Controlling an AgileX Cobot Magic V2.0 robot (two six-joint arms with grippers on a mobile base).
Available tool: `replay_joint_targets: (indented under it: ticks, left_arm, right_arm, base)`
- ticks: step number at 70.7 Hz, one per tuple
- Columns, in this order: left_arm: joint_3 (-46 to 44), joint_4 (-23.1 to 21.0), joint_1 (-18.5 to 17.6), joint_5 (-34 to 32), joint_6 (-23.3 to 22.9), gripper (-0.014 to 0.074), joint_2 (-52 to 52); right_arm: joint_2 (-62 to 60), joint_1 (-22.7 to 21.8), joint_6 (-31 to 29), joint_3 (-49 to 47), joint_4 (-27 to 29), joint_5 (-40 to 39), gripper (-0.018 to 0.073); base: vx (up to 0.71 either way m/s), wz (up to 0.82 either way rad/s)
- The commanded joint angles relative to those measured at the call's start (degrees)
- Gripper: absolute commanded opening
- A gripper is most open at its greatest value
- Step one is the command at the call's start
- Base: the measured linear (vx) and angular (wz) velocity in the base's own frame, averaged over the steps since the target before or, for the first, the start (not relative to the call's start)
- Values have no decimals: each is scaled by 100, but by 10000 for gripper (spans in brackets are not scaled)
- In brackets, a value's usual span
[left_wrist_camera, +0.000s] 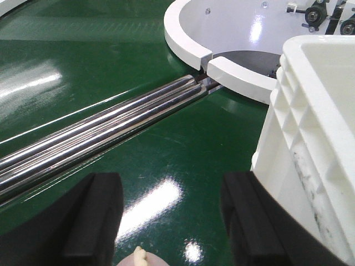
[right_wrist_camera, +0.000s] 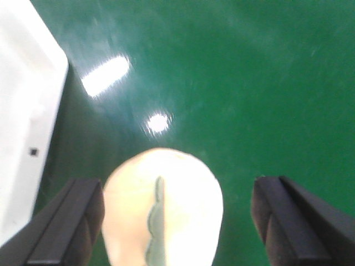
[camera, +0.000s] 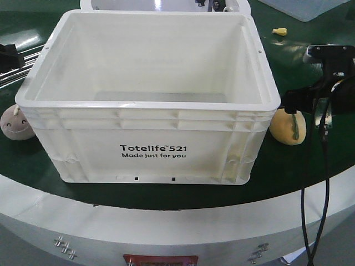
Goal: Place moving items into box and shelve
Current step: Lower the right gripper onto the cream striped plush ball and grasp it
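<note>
Beside the box (camera: pixel 150 138), the right gripper (right_wrist_camera: pixel 177 213), spread wide, hangs over the yellow toy (camera: pixel 287 128), probably soft and light; pinch its middle.

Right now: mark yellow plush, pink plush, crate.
yellow plush (right_wrist_camera: pixel 186 205), right wrist view, body beside its green stripe.
pink plush (camera: pixel 16 123), front view, its face.
crate (camera: pixel 150 105), front view, near rim.

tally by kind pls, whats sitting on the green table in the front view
plush toys: 2 (greyish-pink plush, yellow plush)
white crate: 1
pale bin, cut off at the top edge: 1
small yellow piece: 1
total: 5
</note>
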Motion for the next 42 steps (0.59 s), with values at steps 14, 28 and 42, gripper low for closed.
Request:
replay_joint_targets:
  ticks: [14, 28, 42]
  left_arm:
    - [-204, -37, 8, -373, -34, 514, -152]
    - [-204, -37, 8, -373, -34, 514, -152]
    - [-204, -37, 8, -373, -34, 514, -152]
  right_arm:
    - [-15, 1, -46, -202, 80, -173, 589]
    - [120, 1, -46, -202, 145, -113, 589]
    - [371, 1, -46, -202, 168, 31, 589]
  base:
    - [0, 0]
    - [0, 0]
    - [0, 0]
